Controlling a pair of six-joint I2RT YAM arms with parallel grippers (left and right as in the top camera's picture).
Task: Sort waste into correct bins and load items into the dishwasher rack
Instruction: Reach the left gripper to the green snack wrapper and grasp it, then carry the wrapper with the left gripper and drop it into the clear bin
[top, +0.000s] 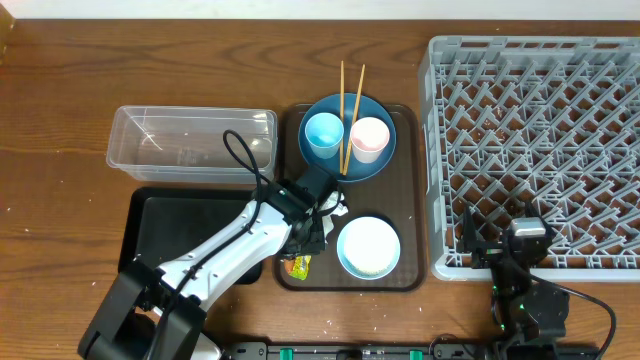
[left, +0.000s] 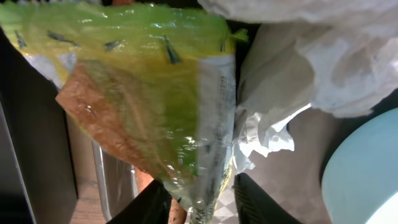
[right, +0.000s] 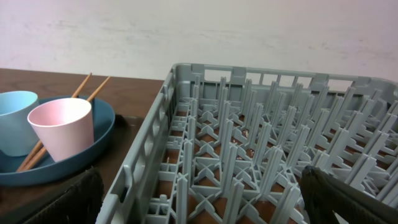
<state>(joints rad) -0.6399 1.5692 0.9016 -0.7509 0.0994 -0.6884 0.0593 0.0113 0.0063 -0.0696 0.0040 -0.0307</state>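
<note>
While the left jaws straddle the end of the snack wrapper (left: 155, 106), their dark fingers (left: 146, 202) sit close against its two sides; whether they pinch it or only bracket it, I cannot tell. The wrapper lies directly ahead of these jaws on the brown serving tray (top: 410, 200). It looks like thin, glossy film: almost weightless, slick, and likely to crumple or slide rather than resist. A deep bite across the flat printed end, where the layers double, seems the safest hold.

Just beside the jaws, touching the wrapper, is the crumpled white tissue (left: 323, 62). It is soft and clingy, so it may get dragged along. Past it sits the white bowl (left: 367, 174). On the opposite side of the jaws, off the serving tray, are the black tray (top: 190, 230) and the clear tub (top: 190, 140).

Well apart, the right jaws are spread wide and hold nothing, facing the dishwasher rack (right: 261, 155). To their left the dark blue plate (right: 62, 168) carries the pale pink cup (right: 62, 127), the light blue cup (right: 15, 118) and the chopsticks (right: 87, 87).
</note>
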